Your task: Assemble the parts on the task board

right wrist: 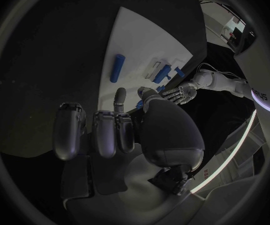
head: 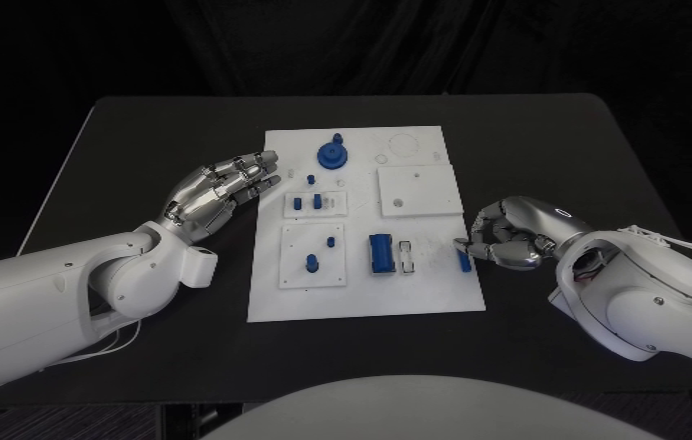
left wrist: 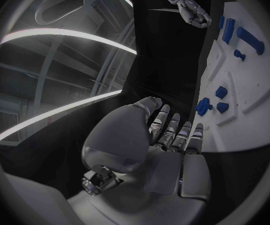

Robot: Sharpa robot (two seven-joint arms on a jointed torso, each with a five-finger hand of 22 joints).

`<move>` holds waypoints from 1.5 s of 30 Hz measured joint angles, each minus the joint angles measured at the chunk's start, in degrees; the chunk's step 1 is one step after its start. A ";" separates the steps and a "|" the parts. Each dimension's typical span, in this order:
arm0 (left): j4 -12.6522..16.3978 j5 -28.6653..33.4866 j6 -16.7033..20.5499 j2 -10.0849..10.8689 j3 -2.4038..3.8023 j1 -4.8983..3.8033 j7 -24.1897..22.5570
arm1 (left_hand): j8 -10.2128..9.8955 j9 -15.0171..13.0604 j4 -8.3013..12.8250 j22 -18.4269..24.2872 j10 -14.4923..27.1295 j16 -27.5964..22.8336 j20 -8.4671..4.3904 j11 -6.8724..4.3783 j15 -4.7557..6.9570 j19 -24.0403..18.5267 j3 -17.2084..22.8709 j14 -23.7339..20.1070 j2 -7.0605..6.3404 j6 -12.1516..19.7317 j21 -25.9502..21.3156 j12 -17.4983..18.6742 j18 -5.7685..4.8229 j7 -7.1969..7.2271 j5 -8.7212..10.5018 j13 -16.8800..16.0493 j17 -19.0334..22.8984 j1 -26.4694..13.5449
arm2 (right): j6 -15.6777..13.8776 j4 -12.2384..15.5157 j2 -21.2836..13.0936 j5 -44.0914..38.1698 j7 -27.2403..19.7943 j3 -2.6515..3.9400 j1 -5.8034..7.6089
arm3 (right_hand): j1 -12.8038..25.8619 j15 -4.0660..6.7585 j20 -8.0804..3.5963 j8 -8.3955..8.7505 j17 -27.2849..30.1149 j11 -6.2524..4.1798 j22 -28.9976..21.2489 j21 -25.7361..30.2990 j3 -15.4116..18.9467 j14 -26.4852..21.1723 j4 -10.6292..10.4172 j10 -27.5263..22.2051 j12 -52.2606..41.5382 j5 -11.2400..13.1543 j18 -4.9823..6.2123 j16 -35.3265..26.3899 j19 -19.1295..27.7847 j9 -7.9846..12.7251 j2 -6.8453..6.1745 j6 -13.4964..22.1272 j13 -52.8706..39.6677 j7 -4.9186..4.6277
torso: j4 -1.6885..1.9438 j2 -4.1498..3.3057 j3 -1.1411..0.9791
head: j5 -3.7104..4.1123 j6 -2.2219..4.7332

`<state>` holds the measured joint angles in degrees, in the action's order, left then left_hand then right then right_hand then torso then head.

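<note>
The white task board (head: 361, 295) lies mid-table with several blue parts on it: a round knob (head: 333, 153), two pegs (head: 296, 203) in a small plate, a block (head: 381, 253) and a long pin (head: 463, 257) at its right edge. My right hand (head: 508, 240) sits just off that edge with its fingers curled in, fingertips next to the pin. In the right wrist view the pin (right wrist: 116, 67) lies flat on the board (right wrist: 141, 40), a little clear of the right hand (right wrist: 110, 130). My left hand (head: 224, 192) hovers flat by the board's left edge, fingers stretched out and holding nothing.
Bare black table (head: 159, 140) surrounds the board. Two more pegs (head: 307, 260) stand on the near-left plate, and a pale bar (head: 407, 257) lies beside the block. The left wrist view shows the left hand (left wrist: 172, 135), the board (left wrist: 235, 110) and the right hand (left wrist: 194, 12).
</note>
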<state>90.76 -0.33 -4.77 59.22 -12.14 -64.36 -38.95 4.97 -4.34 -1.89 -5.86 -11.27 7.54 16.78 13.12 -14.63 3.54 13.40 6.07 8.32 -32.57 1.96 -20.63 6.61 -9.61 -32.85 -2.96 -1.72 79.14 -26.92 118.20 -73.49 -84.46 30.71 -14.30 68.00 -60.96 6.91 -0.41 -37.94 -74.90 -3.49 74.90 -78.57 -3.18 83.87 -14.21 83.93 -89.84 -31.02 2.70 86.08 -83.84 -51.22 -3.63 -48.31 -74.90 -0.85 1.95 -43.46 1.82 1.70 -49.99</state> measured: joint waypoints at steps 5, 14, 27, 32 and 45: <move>-0.25 0.00 0.02 -0.30 0.00 0.00 0.00 | 0.00 0.00 0.00 0.00 0.00 0.00 0.00 0.00 0.00 0.00 0.00 0.00 0.00 0.00 0.00 -0.39 0.00 0.00 0.00 0.00 0.00 0.00 | 0.96 -0.23 -0.12 -2.89 2.06 -0.01 0.00 | -0.43 0.00 0.00 0.24 0.00 0.00 0.00 -0.14 0.00 0.00 0.00 0.00 0.00 0.00 0.00 0.00 0.00 0.06 0.02 0.00 0.00 0.00 | -0.05 -0.02 -0.03 | 0.25 0.00; -0.52 0.00 0.01 -0.49 0.00 0.00 0.00 | 0.00 0.01 0.00 0.01 -0.23 0.00 0.00 0.23 0.00 0.00 0.00 0.00 0.00 0.00 0.00 -0.39 0.00 0.00 0.00 -0.06 0.01 0.00 | 2.88 -2.08 1.72 -5.27 4.10 -0.02 0.00 | -1.21 -0.17 0.00 1.76 0.00 0.24 0.00 -0.14 0.02 0.17 -0.44 0.19 0.00 0.00 0.00 0.00 0.00 1.20 0.00 0.02 -0.04 -0.02 | -0.03 0.02 -0.07 | 0.53 0.00; -1.00 0.00 -0.12 -0.86 0.00 0.00 0.00 | 0.00 0.01 0.00 -0.04 -0.23 0.00 0.00 0.23 0.00 -0.01 -0.01 -0.01 0.00 0.00 0.00 -0.39 0.00 0.00 0.00 -0.05 0.01 0.00 | 4.44 -3.89 4.71 -6.25 4.88 -0.02 -0.05 | -2.02 -0.83 0.62 5.52 0.00 0.94 0.00 -0.14 0.47 0.00 -1.76 -0.11 0.00 0.45 0.00 0.00 -0.20 5.11 0.10 -0.41 -0.04 -0.82 | 0.01 0.02 -0.07 | 0.47 0.00; -1.13 0.00 -0.18 -0.93 0.00 0.00 0.00 | 0.00 0.02 0.00 -0.03 -0.23 0.00 0.00 0.23 0.00 -0.01 -0.01 -0.01 0.00 0.00 0.00 -0.39 0.00 0.00 0.00 -0.04 0.01 0.00 | 4.90 -4.01 5.07 -6.25 4.90 -0.02 -0.05 | -2.01 -0.83 0.62 5.52 0.00 0.94 0.00 -0.14 0.47 0.00 -1.75 -0.11 0.00 0.45 0.00 0.00 -0.20 5.11 0.10 -0.41 -0.03 -0.82 | 0.03 -0.02 -0.08 | 0.57 0.00; -1.17 -0.01 -0.33 -0.91 0.00 0.01 0.00 | 0.00 0.02 0.16 -0.02 -0.42 -0.01 0.21 0.42 0.00 0.21 0.16 -0.01 0.00 0.01 0.00 -0.83 0.01 0.00 0.00 -0.11 0.02 0.00 | 7.07 -4.58 6.25 -5.61 5.22 -0.02 -0.28 | -4.42 -1.34 0.91 8.85 0.00 1.55 0.00 -0.13 0.31 0.11 -1.59 0.09 0.00 -0.28 0.00 -0.22 -0.08 8.49 0.42 -0.88 -0.03 -1.69 | 0.03 -0.02 -0.11 | 0.35 0.00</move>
<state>89.59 -0.33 -5.10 58.31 -12.14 -64.35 -38.95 4.97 -4.31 -1.73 -5.89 -11.70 7.53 16.99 13.54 -14.64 3.75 13.55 6.06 8.32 -32.56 1.96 -21.46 6.62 -9.61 -32.85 -3.07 -1.70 79.14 -19.85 113.62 -67.25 -90.07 35.93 -14.32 67.72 -65.38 5.57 0.50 -29.09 -74.90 -1.94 74.90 -78.70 -2.87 83.98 -15.80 84.02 -89.84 -31.30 2.69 85.86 -83.92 -42.73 -3.21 -49.20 -74.93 -2.54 1.98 -43.48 1.71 2.05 -49.99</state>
